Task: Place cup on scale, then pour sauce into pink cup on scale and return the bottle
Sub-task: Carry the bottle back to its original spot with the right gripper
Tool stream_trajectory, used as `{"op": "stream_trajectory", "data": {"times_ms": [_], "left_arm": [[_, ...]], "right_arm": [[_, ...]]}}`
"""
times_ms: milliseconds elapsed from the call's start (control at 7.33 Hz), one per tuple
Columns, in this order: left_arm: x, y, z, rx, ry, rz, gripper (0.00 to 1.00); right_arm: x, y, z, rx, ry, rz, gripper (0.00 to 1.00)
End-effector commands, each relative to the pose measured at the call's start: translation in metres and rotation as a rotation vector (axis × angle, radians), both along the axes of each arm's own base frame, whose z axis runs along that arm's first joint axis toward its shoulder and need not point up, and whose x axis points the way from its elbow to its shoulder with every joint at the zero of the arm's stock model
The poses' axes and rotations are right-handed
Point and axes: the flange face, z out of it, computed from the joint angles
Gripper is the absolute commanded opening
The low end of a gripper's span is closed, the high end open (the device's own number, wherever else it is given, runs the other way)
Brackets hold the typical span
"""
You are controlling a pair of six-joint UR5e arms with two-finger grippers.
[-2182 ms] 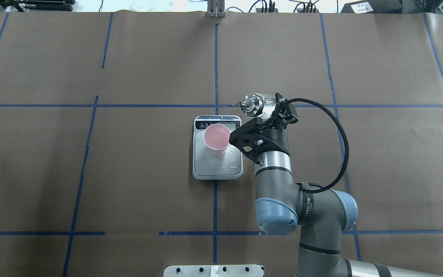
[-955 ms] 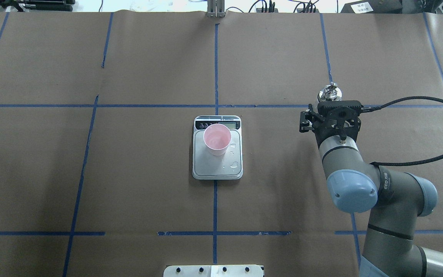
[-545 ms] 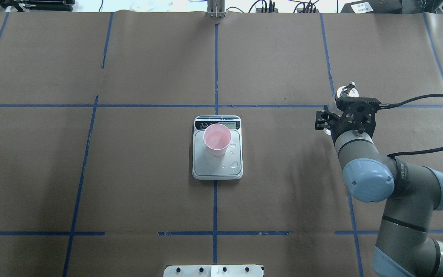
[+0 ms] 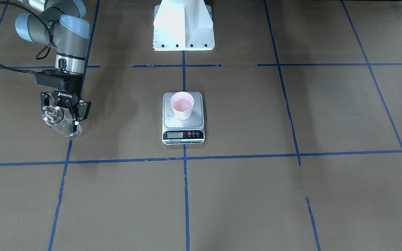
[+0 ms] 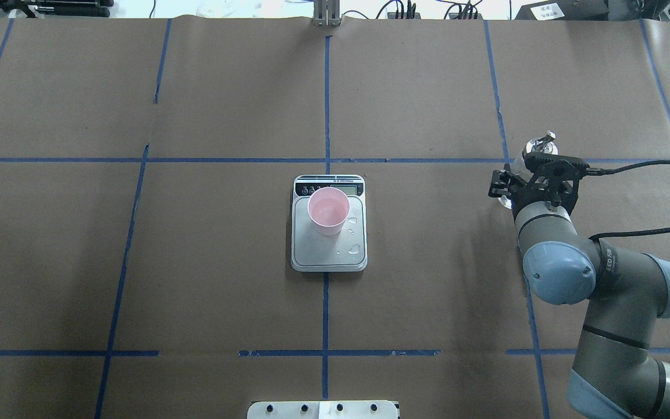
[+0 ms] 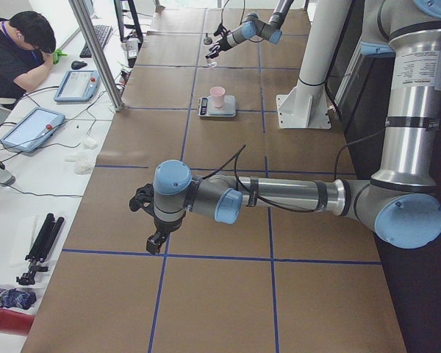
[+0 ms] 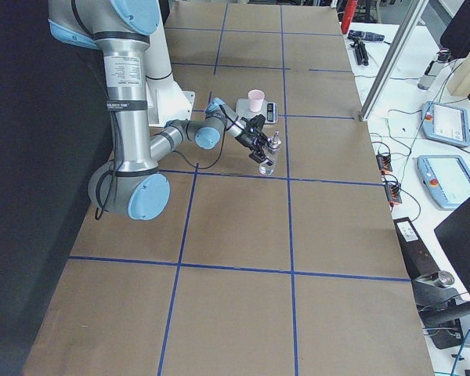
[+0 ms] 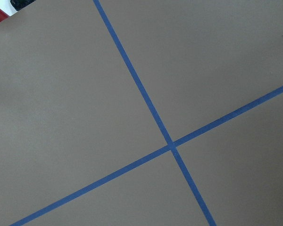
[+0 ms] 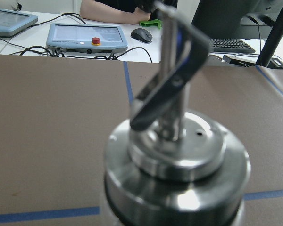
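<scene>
**In the right gripper: the bottle, held well apart from the scale**

Between the fingers of the right gripper (image 4: 61,116): the bottle (image 4: 67,128), clear glass with a silver collar and spout. The jaws were held fairly wide on its body just under the collar. Its long axis stood close to upright, with the spout above the gripper and the base below it, near the table (image 4: 117,195). Whether the base touched the brown paper could not be told.

Off to the gripper's left-hand side, well apart: the scale (image 4: 196,120). On its platform stood the cup (image 4: 182,111), upright, toward the display end. A darker disc inside it looked like sauce (image 4: 182,103). Drops (image 5: 356,249) lay on the bare platform beside the cup.

Far from all of these, at the table's other end: the left gripper (image 6: 156,241), over plain paper and blue tape. It showed only from the side, but was wide open.

Judgement: with the cup placed and the pour apparently made, the step in hand was returning the bottle. The relation that counted was vertical. The resting place lay straight beneath the gripper, along the bottle's own axis, so the next move called for a short plumb descent before letting go. A tall, narrow bottle set down tilted could topple. Only the right arm was near enough to act.
</scene>
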Motion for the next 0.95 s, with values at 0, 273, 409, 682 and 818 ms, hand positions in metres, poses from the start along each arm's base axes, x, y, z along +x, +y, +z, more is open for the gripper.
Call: {"op": "stream_trajectory", "data": {"times_ms": [0, 273, 409, 682, 818], "left_arm": [[-0.0001, 0.0000, -0.0002, 0.001, -0.001, 0.000, 1.00], [-0.0001, 0.0000, -0.0002, 0.001, -0.001, 0.000, 1.00], [-0.0001, 0.0000, -0.0002, 0.001, -0.001, 0.000, 1.00], [-0.0001, 0.0000, -0.0002, 0.001, -0.001, 0.000, 1.00], [-0.0001, -0.0008, -0.0018, 0.004, -0.001, 0.000, 1.00]], "right_arm": [[-0.0028, 0.0009, 0.0007, -0.006, -0.010, 0.001, 0.00], [-0.0030, 0.0024, -0.0020, -0.009, -0.017, -0.006, 0.00], [-0.0037, 0.0031, -0.0019, -0.010, -0.017, -0.009, 0.00], [-0.0033, 0.0067, 0.0052, -0.015, -0.005, -0.013, 0.00], [-0.0050, 0.0087, 0.0068, -0.018, -0.006, -0.015, 0.00]]}}
